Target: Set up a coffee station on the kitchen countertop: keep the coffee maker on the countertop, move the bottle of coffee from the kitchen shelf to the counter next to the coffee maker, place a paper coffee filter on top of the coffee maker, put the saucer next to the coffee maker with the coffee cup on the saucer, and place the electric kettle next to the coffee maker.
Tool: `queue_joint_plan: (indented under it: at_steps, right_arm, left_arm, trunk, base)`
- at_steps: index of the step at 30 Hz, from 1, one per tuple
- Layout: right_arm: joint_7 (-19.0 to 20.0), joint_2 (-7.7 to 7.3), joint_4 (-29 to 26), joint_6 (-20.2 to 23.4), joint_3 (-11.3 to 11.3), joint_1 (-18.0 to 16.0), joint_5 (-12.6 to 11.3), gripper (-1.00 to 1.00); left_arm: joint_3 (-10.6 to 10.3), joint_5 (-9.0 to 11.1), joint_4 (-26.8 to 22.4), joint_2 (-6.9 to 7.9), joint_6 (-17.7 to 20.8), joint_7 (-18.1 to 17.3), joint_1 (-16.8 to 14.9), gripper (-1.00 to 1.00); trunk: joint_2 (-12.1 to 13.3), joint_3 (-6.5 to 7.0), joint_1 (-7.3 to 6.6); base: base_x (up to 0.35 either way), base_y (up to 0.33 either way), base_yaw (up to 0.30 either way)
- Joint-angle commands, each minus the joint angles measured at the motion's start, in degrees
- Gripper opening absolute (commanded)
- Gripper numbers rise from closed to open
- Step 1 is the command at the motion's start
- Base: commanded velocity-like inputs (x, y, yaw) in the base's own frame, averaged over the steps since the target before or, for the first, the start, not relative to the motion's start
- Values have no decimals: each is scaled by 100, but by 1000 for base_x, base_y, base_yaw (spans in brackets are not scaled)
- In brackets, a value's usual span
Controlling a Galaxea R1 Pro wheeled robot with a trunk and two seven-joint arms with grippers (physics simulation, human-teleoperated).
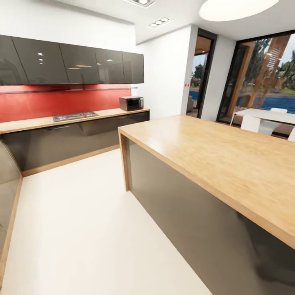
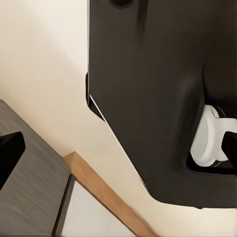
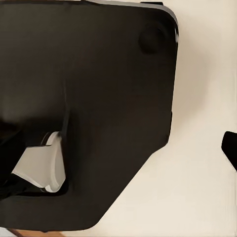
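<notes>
Coffee maker and the other coffee things are not found yet; we see a wooden island [image 1: 213, 151], a far counter [image 1: 73, 119] and a microwave [image 1: 131, 103]. Our grippers are open. Everything is left.

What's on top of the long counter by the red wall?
A microwave stands at its far end, and a flat cooktop is set into the counter. Dark cupboards hang above. What is inside the cabinets cannot be seen.
</notes>
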Motion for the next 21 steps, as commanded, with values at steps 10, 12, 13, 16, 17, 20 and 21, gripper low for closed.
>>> queue_joint_plan:
  at_steps: [10,12,13,16,17,20,21]
  right_arm:
    - [-2,0,0,-10,1,-2,5,100]
    - [-2,0,0,-10,1,-2,5,100]
    - [-2,0,0,-10,1,-2,5,100]
    - [-2,0,0,-10,1,-2,5,100]
    - [-2,0,0,-10,1,-2,5,100]
    - [-2,0,0,-10,1,-2,5,100]
    - [-2,0,0,-10,1,-2,5,100]
  left_arm:
    - [29,10,1,-1,-1,6,-4,100]
    - [29,10,1,-1,-1,6,-4,100]
    - [29,10,1,-1,-1,6,-4,100]
    - [29,10,1,-1,-1,6,-4,100]
    - [29,10,1,-1,-1,6,-4,100]
    - [29,10,1,-1,-1,6,-4,100]
    - [29,10,1,-1,-1,6,-4,100]
  trunk:
    - [394,135,-218]
    - [474,164,-262]
    - [515,179,-284]
    - [635,222,-350]
    - [675,236,-372]
    - [795,280,-438]
    - [795,276,-438]
  base:
    - [0,0,267]
    - [0,0,268]
    - [0,0,267]
    - [0,0,267]
    - [0,0,267]
    - [0,0,267]
    - [0,0,267]
